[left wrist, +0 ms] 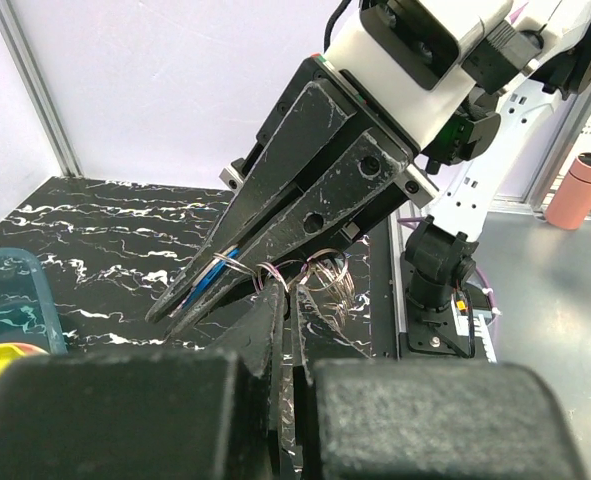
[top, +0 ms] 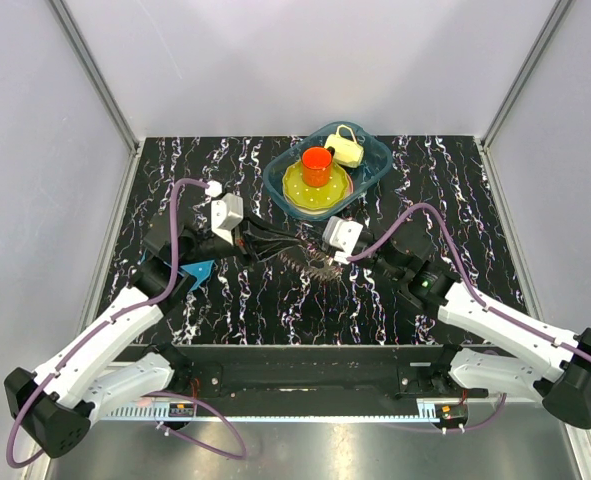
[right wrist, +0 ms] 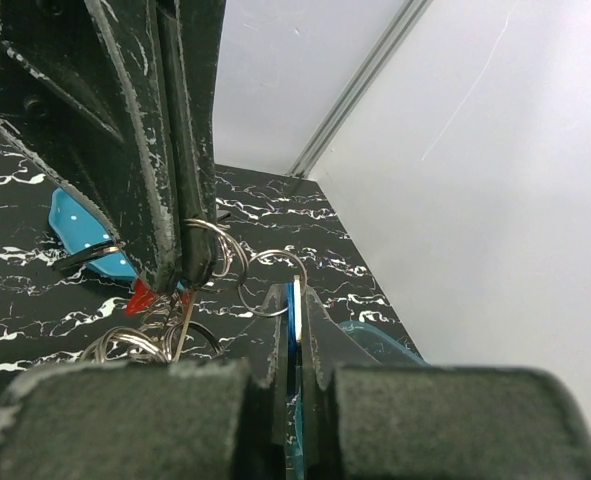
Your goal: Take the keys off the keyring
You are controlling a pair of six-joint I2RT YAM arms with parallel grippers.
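Both angled inward, L pincer (right wrist: 181, 272) clamps keyring (right wrist: 218, 250), R pincer (left wrist: 172, 314) clamps blue key (right wrist: 292, 322).

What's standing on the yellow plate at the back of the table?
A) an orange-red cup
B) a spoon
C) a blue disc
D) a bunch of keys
A: the top view shows an orange-red cup standing upright on the yellow plate, which lies inside the clear blue tub.
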